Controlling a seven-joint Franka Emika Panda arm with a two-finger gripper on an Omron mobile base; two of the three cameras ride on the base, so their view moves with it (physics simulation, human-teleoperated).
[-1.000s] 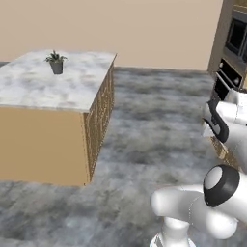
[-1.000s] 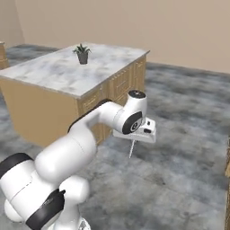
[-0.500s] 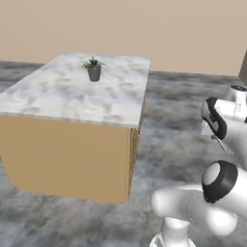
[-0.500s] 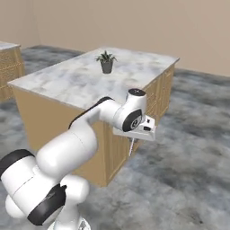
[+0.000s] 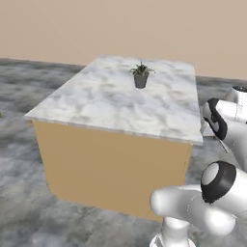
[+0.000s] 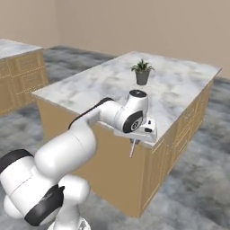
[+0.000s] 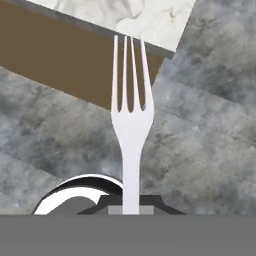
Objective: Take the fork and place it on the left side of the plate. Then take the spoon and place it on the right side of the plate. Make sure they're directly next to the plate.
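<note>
Hand (image 6: 133,144) sits at the centre of the right base view, closed on the fork (image 6: 132,148), which hangs as a thin grey sliver below the white hand body, in front of the tan side panel of the island. Seen in the hand view, the fork (image 7: 130,125) runs up the middle of the frame: its handle rises from the bottom centre, where the fingertips are not clearly visible, and its four tines point toward the upper centre. Those tines overlap the brown side wall and reach the pale edge of the marble top at the upper part of that frame; the rest of the fork lies over the mottled grey floor (image 7: 210,140). The arm (image 6: 85,134) rises from the lower left of the right base view and bends toward the centre, with the hand held off the near corner of the surface (image 6: 99,85), near the level of its top. A small potted plant (image 6: 142,72) stands upright on the marble top, in the upper centre of the right base view. From the left base view the same surface (image 5: 106,101) fills the centre of the frame, the plant (image 5: 140,75) stands toward its far end, and white arm links with dark joints occupy the lower right and right edge.
</note>
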